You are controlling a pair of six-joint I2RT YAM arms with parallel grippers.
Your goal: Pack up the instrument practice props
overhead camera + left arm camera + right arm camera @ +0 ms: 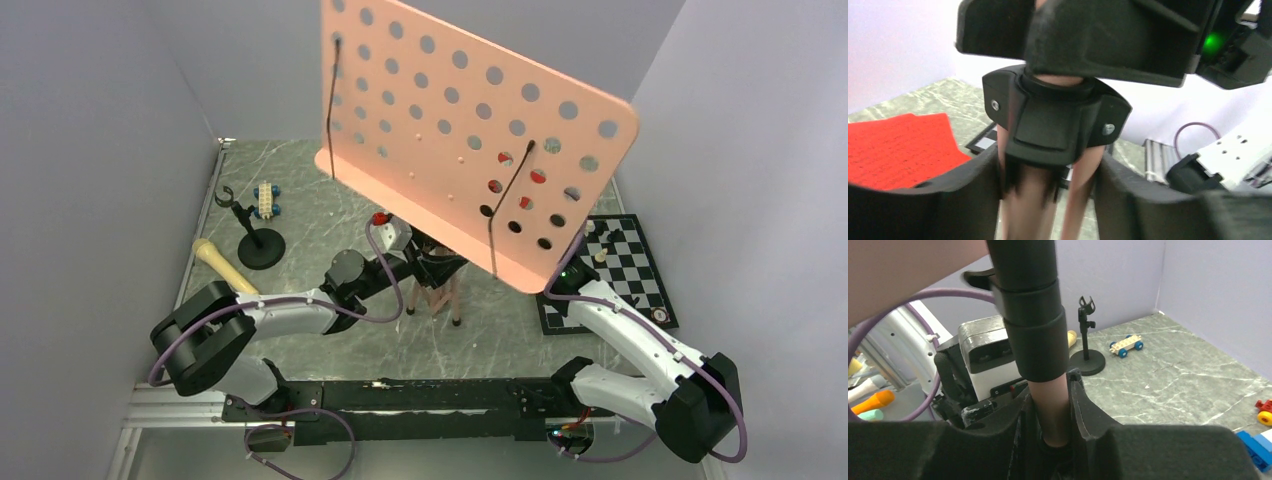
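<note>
Found the music stand (470, 150) upright in the middle of the counter (500, 335), with its big perforated desk tipped toward the arms and covering most of the pole from above. Found the right fingers (1128, 450) closed snug on the pink pole (1050, 412) just under its black collar (1035, 340), with nothing else in them. Found the left fingers (938, 200) lower down, straddling the legs (1083, 190) just below the black hub (1053, 125), part-way open; cannot tell through the blur whether pressing the legs or only beside them. Judged light but top-heavy: wide thin desk up high, narrow tripod below, so likely to swing or tip if taken by the desk edge. Looks stiff and smooth, probably hard plastic; expect the round pole to twist in a loose grip. Best taken low and central, pole under the collar and legs under the hub. Probably jointed at the hub, so expect the legs to fold inward when squeezed. Not yet packed: red pages (898, 150) flat on the counter behind the desk, microphone (222, 265) lying just beside the mic stand (258, 240).
</note>
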